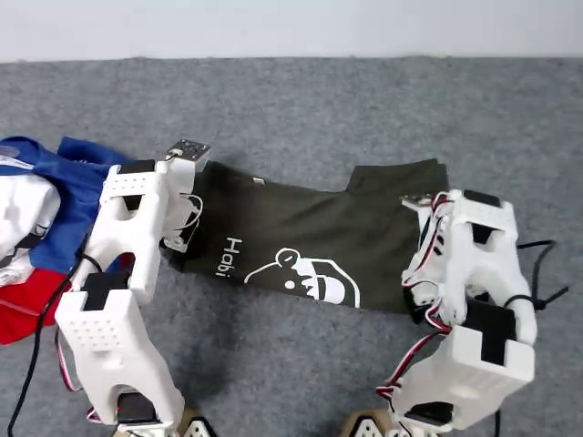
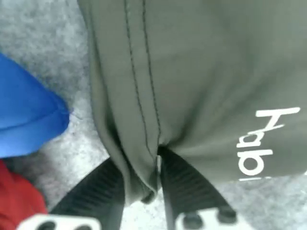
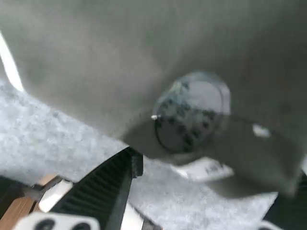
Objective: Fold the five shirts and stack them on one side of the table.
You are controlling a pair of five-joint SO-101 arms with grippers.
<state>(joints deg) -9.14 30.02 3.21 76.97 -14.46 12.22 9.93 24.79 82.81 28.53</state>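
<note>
The pile of shirts (image 1: 41, 228) is lying crumpled at the table's (image 1: 364, 109) left edge, so I judge it is risking getting swept along. Just beside it, the left gripper (image 2: 143, 189) is pinching a stitched fold of the olive shirt (image 1: 301, 228), its jaws closed on a thin bite that may be slipping. The olive shirt is spreading across the table's middle. At its far hem the right gripper (image 3: 216, 177) is sitting with jaws apart, clamping nothing, and the cloth is lying mostly flat. The shirts are looking soft and limp, the jaws ribbed and hard, and the table covering coarse and grey.
</note>
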